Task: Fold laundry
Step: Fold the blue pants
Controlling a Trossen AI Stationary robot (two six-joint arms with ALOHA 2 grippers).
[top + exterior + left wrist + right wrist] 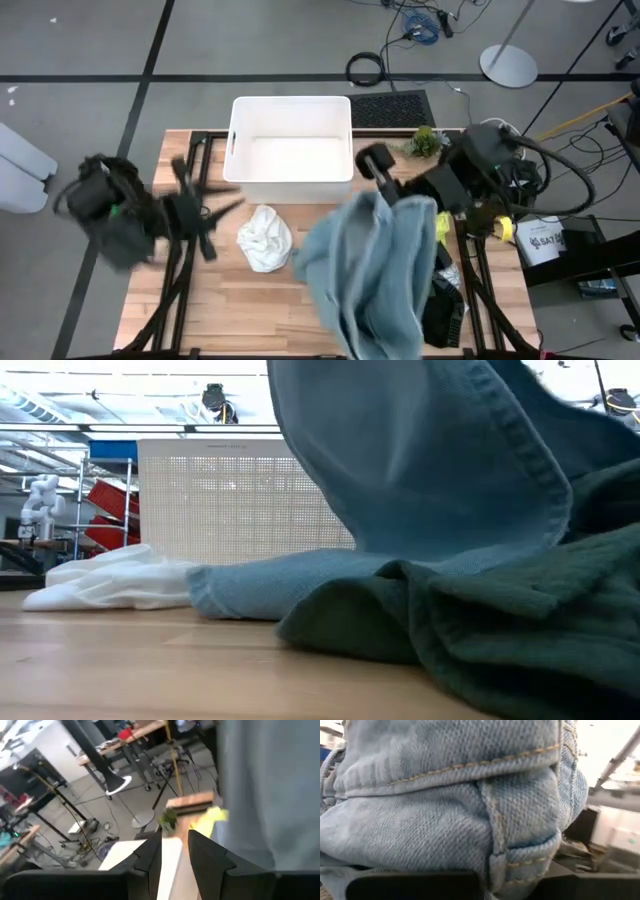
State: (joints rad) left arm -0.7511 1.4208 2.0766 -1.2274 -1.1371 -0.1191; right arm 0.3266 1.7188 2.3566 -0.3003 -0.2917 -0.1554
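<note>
The right gripper (pixel 392 190) was clenched on the light blue garment (pixel 370 270) — denim, apparently — which hung below it onto the table (pixel 220 310). Heavy, limp cloth; the stitched hem grips best. The left gripper (pixel 215 212), well apart, held nothing, fingers parted.
</note>
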